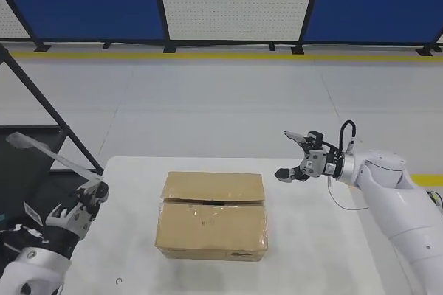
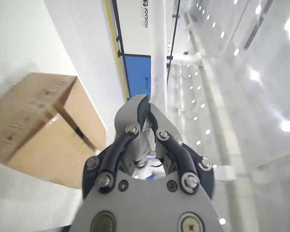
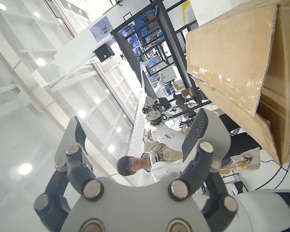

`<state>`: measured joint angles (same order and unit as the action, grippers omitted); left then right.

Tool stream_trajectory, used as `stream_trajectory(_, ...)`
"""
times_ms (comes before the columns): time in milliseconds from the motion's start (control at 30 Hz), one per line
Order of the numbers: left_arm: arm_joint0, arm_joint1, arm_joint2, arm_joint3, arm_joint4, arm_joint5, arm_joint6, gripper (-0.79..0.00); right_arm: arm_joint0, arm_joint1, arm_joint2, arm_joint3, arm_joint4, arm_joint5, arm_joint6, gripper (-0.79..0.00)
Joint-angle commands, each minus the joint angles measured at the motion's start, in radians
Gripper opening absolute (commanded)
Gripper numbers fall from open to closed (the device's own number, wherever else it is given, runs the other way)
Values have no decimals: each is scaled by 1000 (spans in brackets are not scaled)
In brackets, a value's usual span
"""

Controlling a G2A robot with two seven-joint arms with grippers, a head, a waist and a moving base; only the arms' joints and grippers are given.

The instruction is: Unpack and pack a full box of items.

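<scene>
Top view: right claw [image 1: 283, 155] spread near box [image 1: 211, 220].

- A robotics lab set in a large industrial hall.
- The pale grey floor [image 1: 229, 103] is marked with a yellow line [image 1: 229, 54].
- Blue partition panels [image 1: 88, 18] and white perforated panels [image 1: 236, 18] on black feet fence off the work area.
- A plain white worktable [image 1: 317, 243] stands inside the fence.
- The high white ceiling [image 3: 14, 85] carries rows of round lights [image 3: 40, 61].
- Black metal racks [image 3: 173, 39] hold equipment and cables.
</scene>
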<state>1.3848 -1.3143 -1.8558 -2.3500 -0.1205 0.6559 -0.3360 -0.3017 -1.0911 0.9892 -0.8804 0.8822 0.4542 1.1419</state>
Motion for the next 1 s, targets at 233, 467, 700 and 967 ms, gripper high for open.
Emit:
stream_trajectory(233, 74, 24, 2, 0, 231, -141, -151, -785, -4, -1, 8, 2, -3, 3, -9, 0)
stream_trajectory(467, 74, 24, 2, 0, 231, -141, -151, -785, -14, 0, 14, -20, -6, 0, -15, 0)
stream_trajectory(700, 136, 52, 53, 0, 645, -337, -180, -785, -21, 1, 18, -41, -16, 2, -15, 0)
stream_trajectory(967, 155, 79, 35, 0, 986, -531, -218, -785, -26, -1, 23, -29, -13, -1, -4, 0)
